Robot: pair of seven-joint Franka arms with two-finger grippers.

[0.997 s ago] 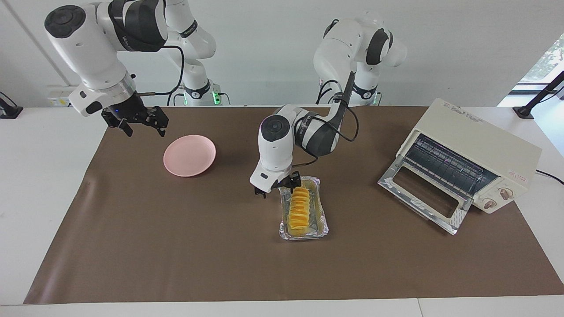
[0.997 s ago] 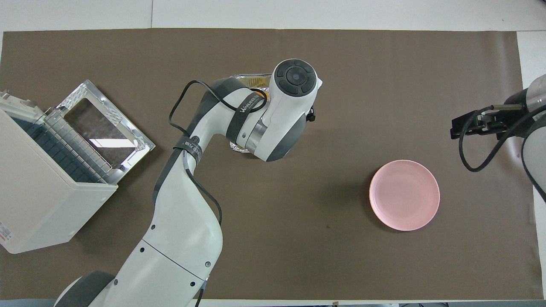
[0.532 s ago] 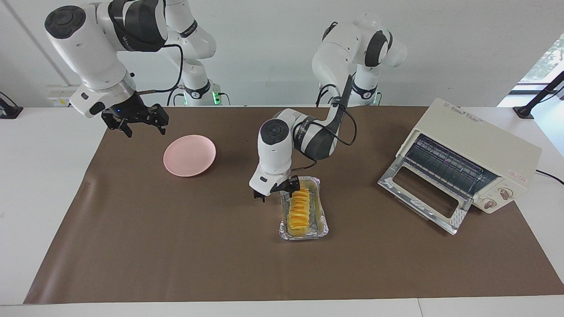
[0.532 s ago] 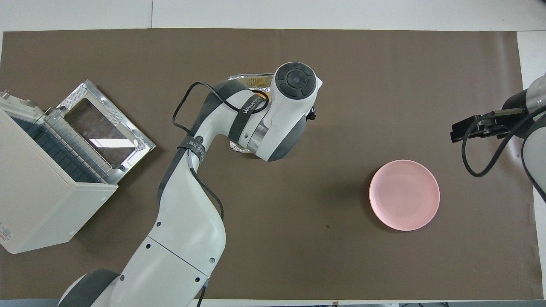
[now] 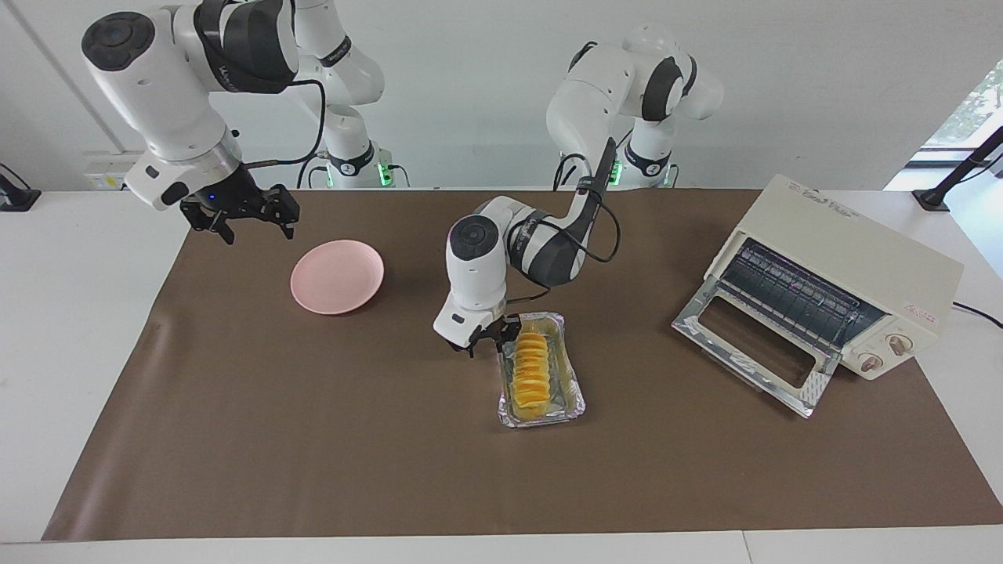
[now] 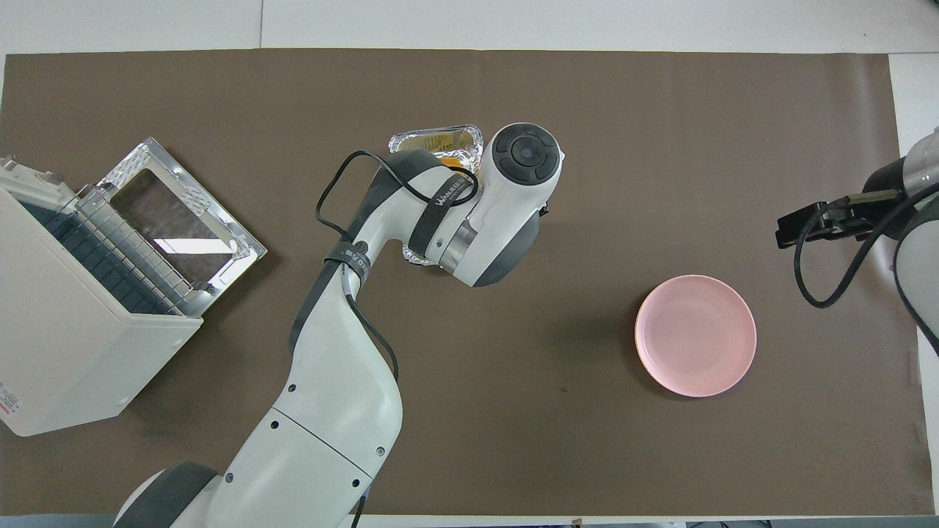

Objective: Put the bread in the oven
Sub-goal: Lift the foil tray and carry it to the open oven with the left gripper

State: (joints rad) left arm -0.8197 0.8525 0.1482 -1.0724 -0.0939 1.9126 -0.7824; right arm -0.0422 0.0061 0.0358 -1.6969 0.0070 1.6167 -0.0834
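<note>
The bread (image 5: 531, 372), a ridged yellow-orange loaf, lies in a crinkled foil tray (image 5: 576, 403) mid-table. From overhead only the tray's farther end (image 6: 402, 139) and a bit of bread (image 6: 445, 144) show past the arm. My left gripper (image 5: 487, 345) is low at the tray's corner nearest the robots, on the side toward the right arm's end. The cream oven (image 5: 846, 274) (image 6: 73, 345) stands at the left arm's end, its glass door (image 5: 752, 352) (image 6: 176, 213) dropped open and the rack showing. My right gripper (image 5: 258, 233) (image 6: 783, 229) waits open and raised over the mat's edge by the plate.
A round pink plate (image 5: 337, 276) (image 6: 695, 335) lies toward the right arm's end of the table. Brown mat (image 5: 313, 439) covers the tabletop. The left arm's forearm and cable stretch over the tray in the overhead view.
My left hand has come down and shifted slightly toward the right arm's end at the tray's corner, uncovering more of the tray from overhead. The right gripper barely shifted.
</note>
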